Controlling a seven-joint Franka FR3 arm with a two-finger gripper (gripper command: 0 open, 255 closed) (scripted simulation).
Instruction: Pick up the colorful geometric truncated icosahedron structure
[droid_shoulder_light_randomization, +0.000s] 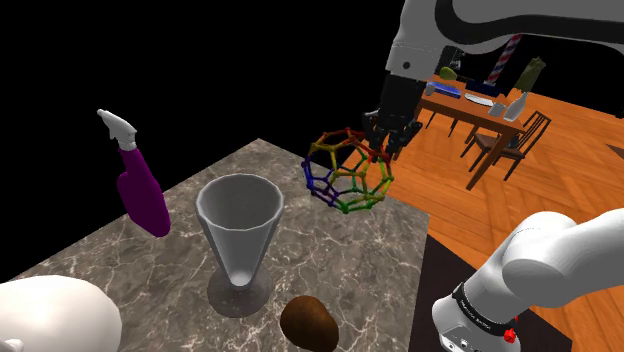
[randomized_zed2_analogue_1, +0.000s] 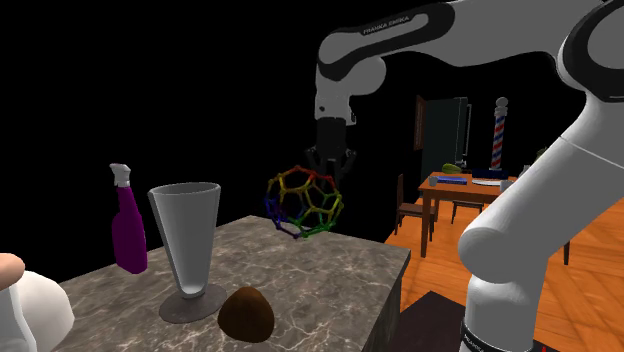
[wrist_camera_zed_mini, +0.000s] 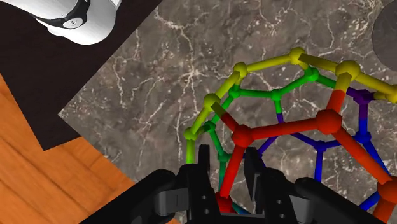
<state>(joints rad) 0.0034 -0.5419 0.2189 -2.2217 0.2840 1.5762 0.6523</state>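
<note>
**Pincer clamped on the rainbow lattice ball at the tabletop's edge**

The all-black two-finger pincer (wrist_camera_zed_mini: 228, 168) is clenched on the colourful truncated icosahedron of thin rods and ball joints (wrist_camera_zed_mini: 284, 128). In the wrist view its fingers clasp a red rod between them.

In the shoulder view the lattice ball (droid_shoulder_light_randomization: 348, 172) hangs under the pincer (droid_shoulder_light_randomization: 385, 150) over the far edge of the dark veined marble tabletop (droid_shoulder_light_randomization: 330, 250), towards the corner next to the wood floor. Whether it touches the marble cannot be told.

Nearer the middle of the tabletop stands a grey conical goblet (droid_shoulder_light_randomization: 240, 235), upright, with a brown egg-shaped lump (droid_shoulder_light_randomization: 308, 322) just beside its foot, towards the near edge. A purple spray bottle with a white nozzle (droid_shoulder_light_randomization: 140, 195) stands along the left edge, well apart from the ball.
</note>
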